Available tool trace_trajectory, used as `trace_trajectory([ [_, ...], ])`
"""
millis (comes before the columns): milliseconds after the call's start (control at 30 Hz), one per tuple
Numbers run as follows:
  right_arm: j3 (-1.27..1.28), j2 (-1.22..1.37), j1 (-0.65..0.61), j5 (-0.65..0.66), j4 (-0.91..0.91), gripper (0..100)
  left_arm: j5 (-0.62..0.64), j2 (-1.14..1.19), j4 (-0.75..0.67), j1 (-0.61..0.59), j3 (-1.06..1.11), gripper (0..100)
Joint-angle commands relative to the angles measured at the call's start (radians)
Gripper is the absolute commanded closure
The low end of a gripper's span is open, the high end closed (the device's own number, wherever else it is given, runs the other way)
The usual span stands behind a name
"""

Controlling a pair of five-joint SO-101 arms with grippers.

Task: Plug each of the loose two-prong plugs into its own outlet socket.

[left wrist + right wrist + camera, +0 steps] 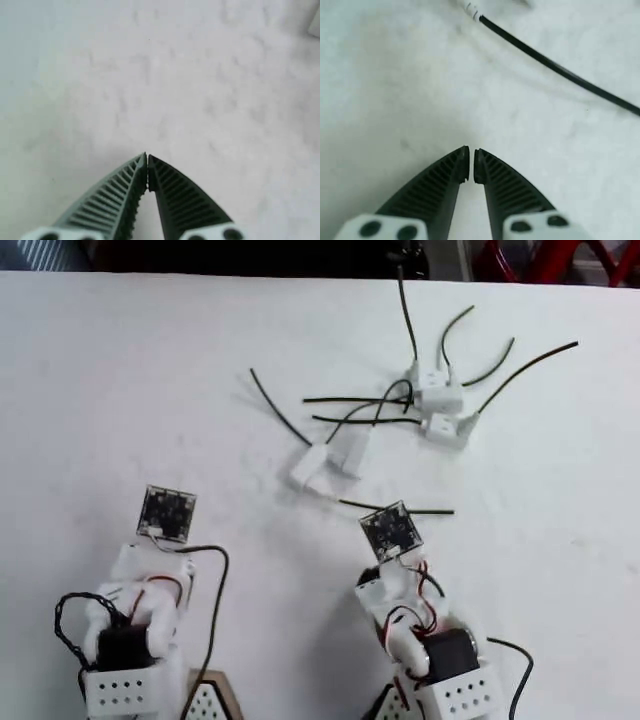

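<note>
Several white plugs and outlet blocks with short black cords lie in a cluster at the table's back right. Two white blocks [443,412] sit furthest right, and two more white pieces [330,457] lie nearer the middle. A loose black cord [395,508] runs just beyond the right arm, and the same cord [555,65] crosses the right wrist view. My left gripper [147,161] is shut over bare table at the front left. My right gripper [471,159] is shut, empty, just short of that cord.
The white tabletop [120,380] is bare on the left and front. The arm bases [125,660] stand at the front edge with their own black cables. Dark and red objects [540,258] sit beyond the table's far edge.
</note>
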Motion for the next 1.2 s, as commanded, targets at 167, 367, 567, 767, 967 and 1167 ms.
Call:
trace_trajectory([
  [167,0.011,-0.010,0.010,-0.002,0.042,98.1,0.003,-0.005,-0.020,0.001,-0.003,97],
  [367,0.011,-0.010,0.010,-0.002,0.042,98.1,0.000,-0.007,0.157,0.001,-0.003,97],
  [567,0.011,-0.010,0.008,-0.002,0.042,98.1,0.005,-0.007,0.147,0.001,-0.003,97],
  [767,0.011,-0.010,0.008,-0.002,0.042,98.1,0.005,-0.007,0.147,0.001,-0.003,97],
  [967,0.011,-0.010,0.008,-0.002,0.042,98.1,0.005,-0.007,0.147,0.001,-0.003,97],
  [1167,0.011,-0.010,0.008,-0.002,0.042,98.1,0.005,-0.007,0.147,0.001,-0.003,97],
])
